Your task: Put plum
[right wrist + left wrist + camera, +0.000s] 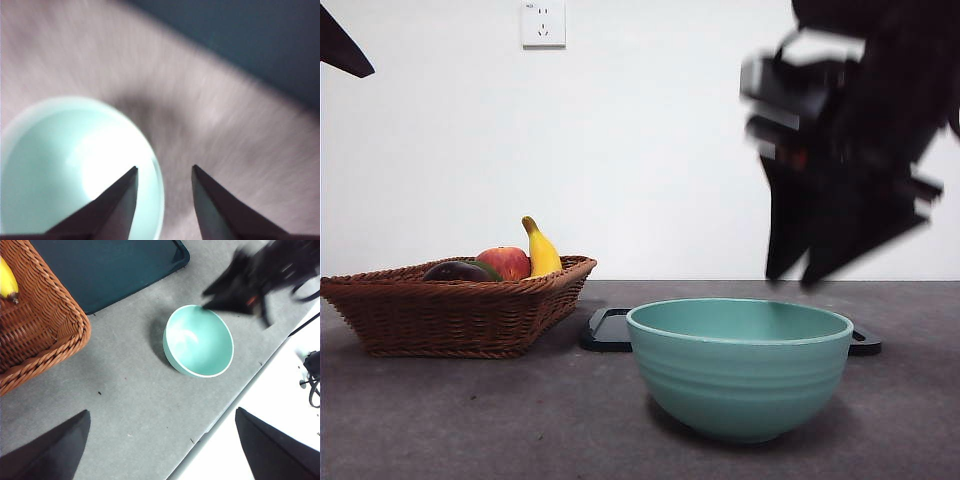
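The plum (455,271) lies dark and glossy in the wicker basket (440,315) at the left, beside a red apple (505,262) and a banana (541,250). My right gripper (795,278) hangs blurred above the far right rim of the teal bowl (740,365). In the right wrist view it (164,168) is open with nothing between its jaws, over the bowl's (75,165) edge. My left gripper (162,411) is held high and wide open, empty, looking down on the bowl (198,340) and the basket's corner (45,335).
A dark tray (610,330) lies flat behind the bowl, next to the basket, and shows in the left wrist view (110,265). The table's edge (235,400) runs near the bowl. The left arm shows only as a black tip (340,45) at the top left corner.
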Robot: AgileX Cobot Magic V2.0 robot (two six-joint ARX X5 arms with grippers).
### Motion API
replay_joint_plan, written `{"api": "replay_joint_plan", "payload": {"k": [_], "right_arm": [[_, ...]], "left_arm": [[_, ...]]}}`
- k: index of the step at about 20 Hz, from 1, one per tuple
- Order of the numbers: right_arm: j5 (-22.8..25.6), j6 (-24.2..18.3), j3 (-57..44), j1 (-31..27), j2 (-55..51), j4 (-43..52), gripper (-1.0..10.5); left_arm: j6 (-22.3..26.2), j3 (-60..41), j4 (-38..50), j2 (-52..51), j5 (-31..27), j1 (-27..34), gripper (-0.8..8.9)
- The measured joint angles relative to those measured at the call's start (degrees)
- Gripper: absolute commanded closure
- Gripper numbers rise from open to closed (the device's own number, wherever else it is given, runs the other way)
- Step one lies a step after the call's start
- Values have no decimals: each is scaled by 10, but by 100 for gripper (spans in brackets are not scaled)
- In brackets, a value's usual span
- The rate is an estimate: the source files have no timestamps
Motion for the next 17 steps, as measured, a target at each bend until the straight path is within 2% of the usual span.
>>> {"api": "replay_joint_plan", "payload": {"k": [8, 13, 17], "right_arm": [[-6, -6, 99, -2, -132, -122, 773], [-101, -17, 109, -1, -210, -217, 773], [-106, -36, 109, -1, -255, -285, 774]], "left_arm": [[0, 0, 0, 0, 0, 0, 349], [0, 0, 0, 0, 0, 0, 349], [0, 0, 0, 0, 0, 0, 349]]}}
